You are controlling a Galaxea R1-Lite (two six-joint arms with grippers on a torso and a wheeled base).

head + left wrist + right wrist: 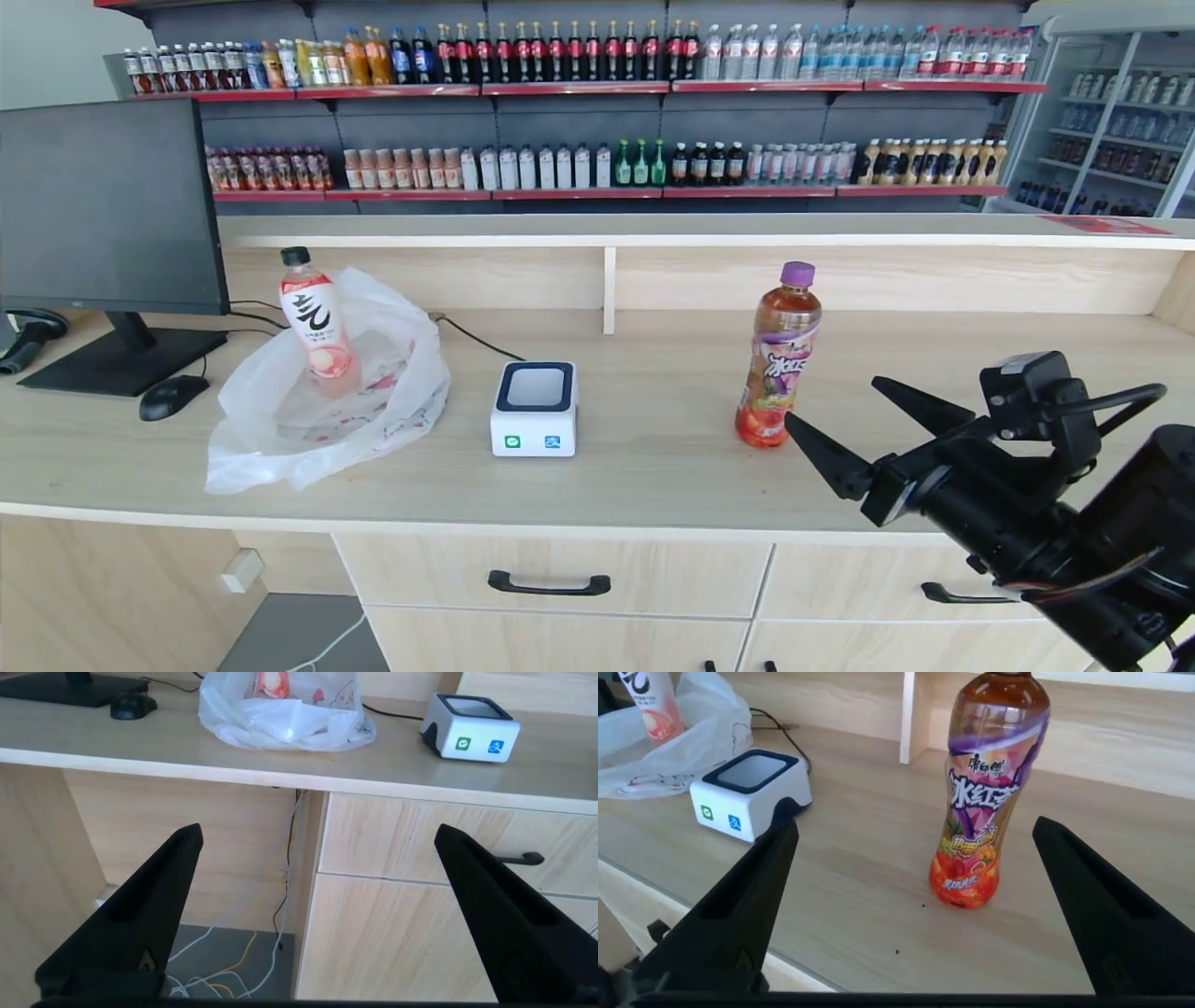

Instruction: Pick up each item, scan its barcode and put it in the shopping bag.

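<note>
On the counter [653, 457], the orange bottle [778, 359] stands upright, cap up. Right gripper [831, 399] wide open, empty, just beside it.

The counter [653, 467] is pale, matt wood grain. The shopping bag [252, 457] is thin, crinkled, translucent plastic. The purple-capped bottle [780, 355] and black-capped bottle [316, 317] are clear, glossy plastic.

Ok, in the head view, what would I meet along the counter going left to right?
monitor → shopping bag → scanner → purple-capped bottle → right gripper
</note>
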